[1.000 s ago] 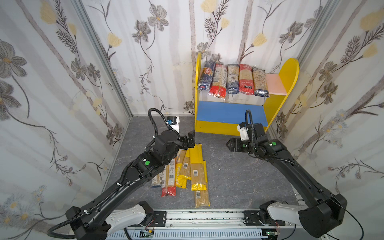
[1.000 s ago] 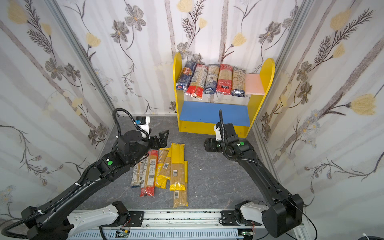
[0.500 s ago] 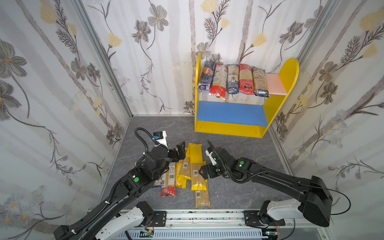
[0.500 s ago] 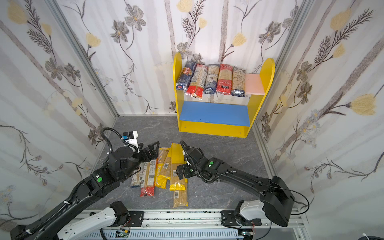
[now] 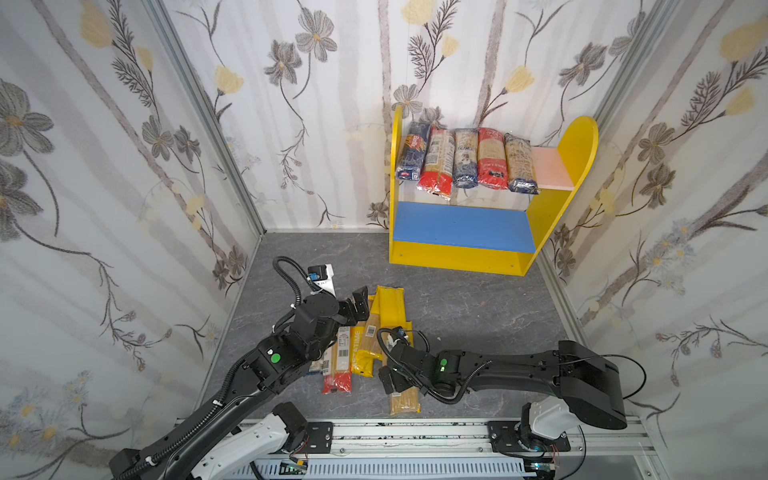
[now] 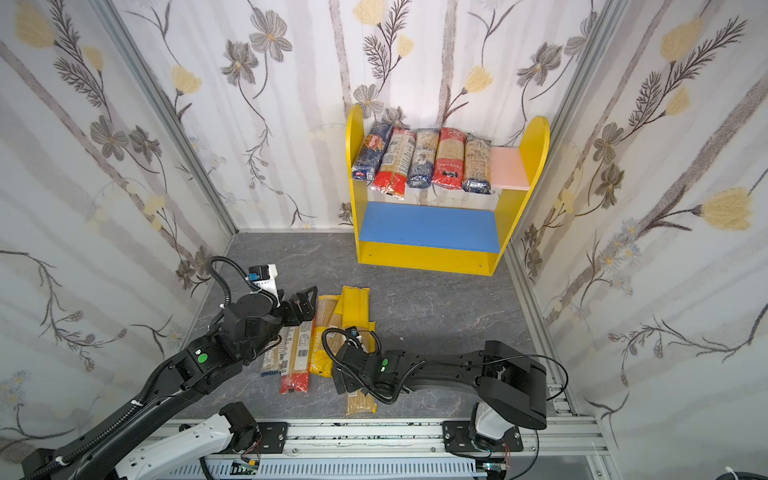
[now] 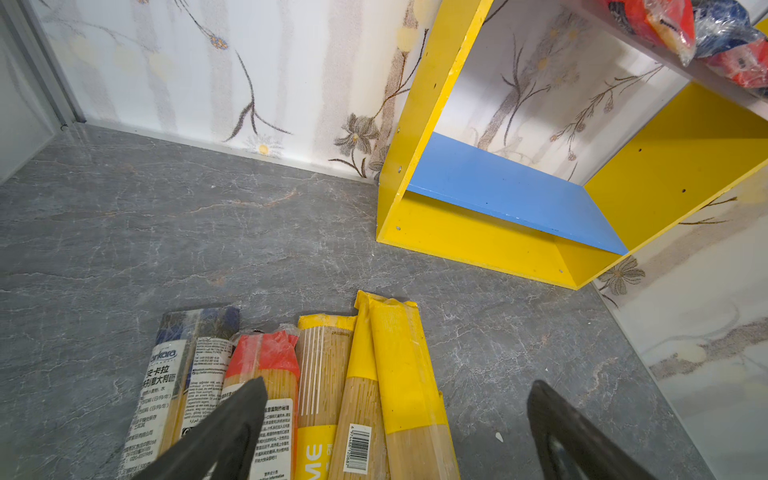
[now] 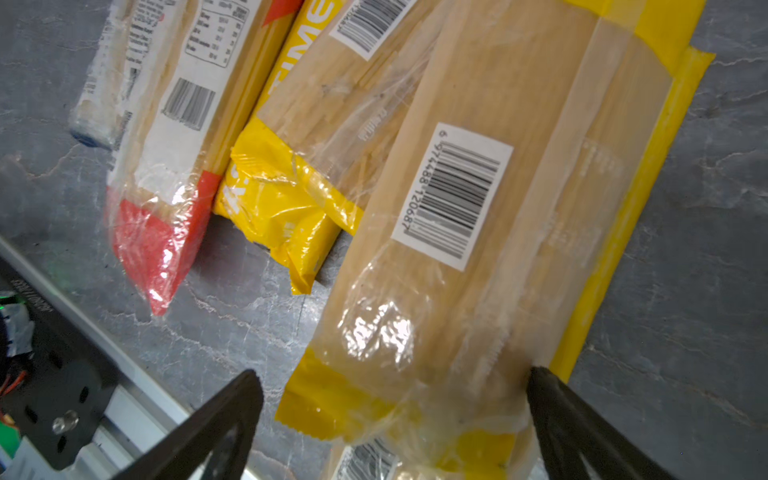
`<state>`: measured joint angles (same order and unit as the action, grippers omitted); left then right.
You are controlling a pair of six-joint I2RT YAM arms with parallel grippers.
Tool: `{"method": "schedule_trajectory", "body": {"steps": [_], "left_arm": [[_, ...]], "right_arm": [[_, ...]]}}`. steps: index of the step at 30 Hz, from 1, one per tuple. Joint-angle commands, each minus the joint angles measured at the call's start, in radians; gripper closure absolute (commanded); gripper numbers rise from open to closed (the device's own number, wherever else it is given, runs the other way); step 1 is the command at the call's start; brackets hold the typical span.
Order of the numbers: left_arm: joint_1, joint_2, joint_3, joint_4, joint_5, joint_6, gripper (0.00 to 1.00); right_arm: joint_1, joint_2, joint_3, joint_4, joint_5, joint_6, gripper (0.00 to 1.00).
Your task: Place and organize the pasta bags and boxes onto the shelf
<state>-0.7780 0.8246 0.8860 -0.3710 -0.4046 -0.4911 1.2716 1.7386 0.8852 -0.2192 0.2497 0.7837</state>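
1. The right gripper (image 8: 395, 386) stands spread wide, straddling a yellow-ended packet (image 8: 453, 270) and gripping nothing.
2. The left gripper (image 7: 395, 399), equally spread and empty, hovers over the floor pile (image 5: 376, 328).
3. The shelf (image 5: 579, 153), at the floor's 1 o'clock, carries five packets (image 5: 465, 164) on its pink board (image 5: 548, 166).
4. The pile, at 6 o'clock, seems to be six packets, though overlaps blur that.
5. Grey marbled floor (image 5: 478, 307); three floral walls (image 5: 291, 124).
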Motion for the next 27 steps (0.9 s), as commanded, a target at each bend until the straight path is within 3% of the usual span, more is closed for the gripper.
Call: {"method": "schedule_trajectory", "body": {"steps": [1, 9, 12, 13, 15, 17, 24, 27], "left_arm": [[0.0, 0.006, 0.019, 0.014, -0.031, 0.017, 0.0], [0.001, 0.014, 0.051, 0.015, -0.039, 0.013, 0.0], [0.001, 0.025, 0.063, 0.015, -0.039, 0.019, 0.0], [0.001, 0.029, 0.067, 0.015, -0.037, 0.021, 0.0], [0.001, 0.041, 0.077, 0.015, -0.035, 0.024, 0.0], [0.001, 0.054, 0.087, 0.016, -0.034, 0.029, 0.0], [0.001, 0.113, 0.127, 0.038, -0.036, 0.061, 0.0], [0.001, 0.136, 0.138, 0.06, -0.039, 0.078, 0.0]], "right_arm": [[0.001, 0.023, -0.011, 0.062, 0.111, 0.035, 0.0], [-0.018, 0.047, -0.054, 0.123, 0.147, 0.025, 0.01], [-0.023, 0.036, -0.076, 0.151, 0.148, 0.019, 0.07], [-0.024, 0.032, -0.08, 0.155, 0.148, 0.019, 0.15], [-0.023, 0.02, -0.088, 0.154, 0.154, 0.022, 0.46], [-0.024, 0.002, -0.1, 0.151, 0.163, 0.023, 0.64], [-0.034, -0.162, -0.188, 0.109, 0.204, 0.009, 1.0], [-0.049, -0.269, -0.217, 0.066, 0.21, -0.006, 1.0]]}}
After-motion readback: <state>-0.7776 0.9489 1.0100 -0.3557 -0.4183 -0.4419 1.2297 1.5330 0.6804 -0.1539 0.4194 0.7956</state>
